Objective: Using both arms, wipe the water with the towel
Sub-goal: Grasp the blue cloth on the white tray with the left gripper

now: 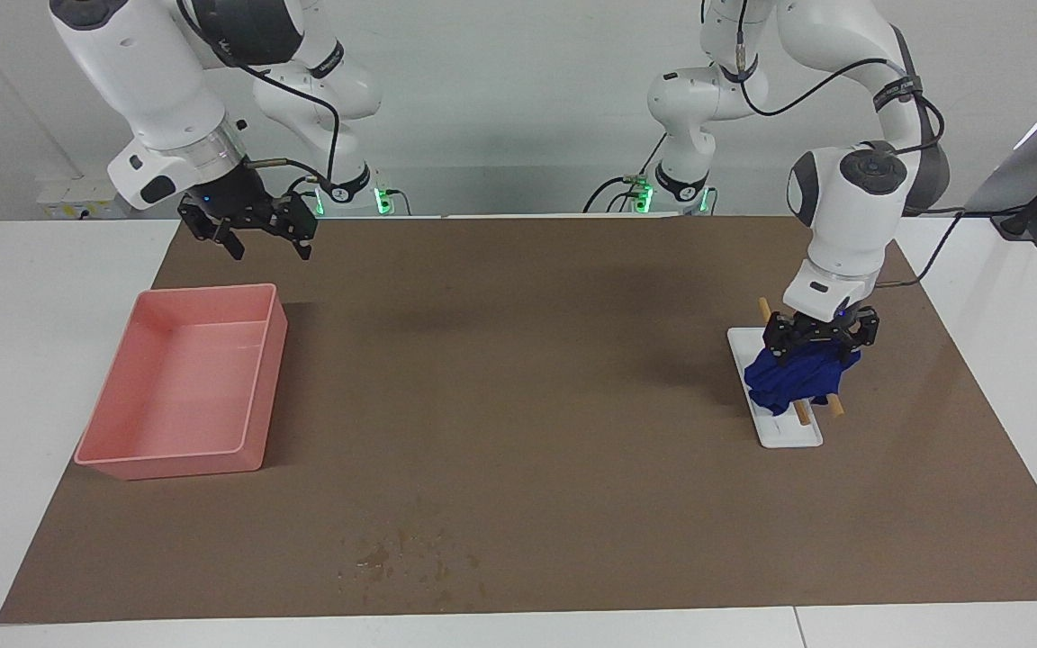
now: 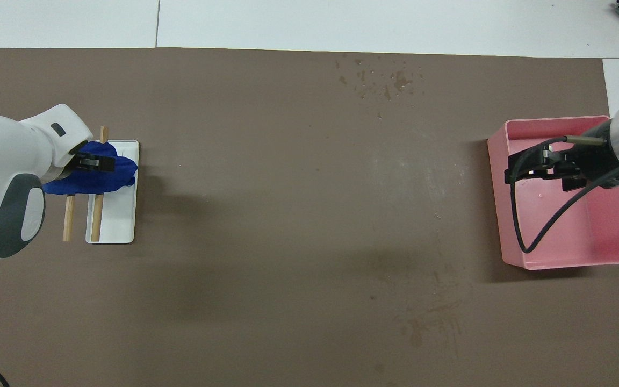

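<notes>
The blue towel (image 1: 793, 380) lies bunched on a white tray and wooden sticks (image 1: 789, 432) toward the left arm's end of the table. My left gripper (image 1: 820, 353) is open over the towel; it also shows in the overhead view (image 2: 93, 162) over the towel (image 2: 110, 177). The water (image 1: 406, 547) is a scatter of dark blotches on the brown mat, farther from the robots than everything else, also seen in the overhead view (image 2: 382, 80). My right gripper (image 1: 268, 250) waits open and empty in the air over the pink bin (image 2: 567, 260).
The pink bin (image 1: 167, 463) stands toward the right arm's end of the table. The white tray (image 2: 121, 220) holds one wooden stick, and another is beside it. The brown mat (image 1: 518, 378) covers most of the table.
</notes>
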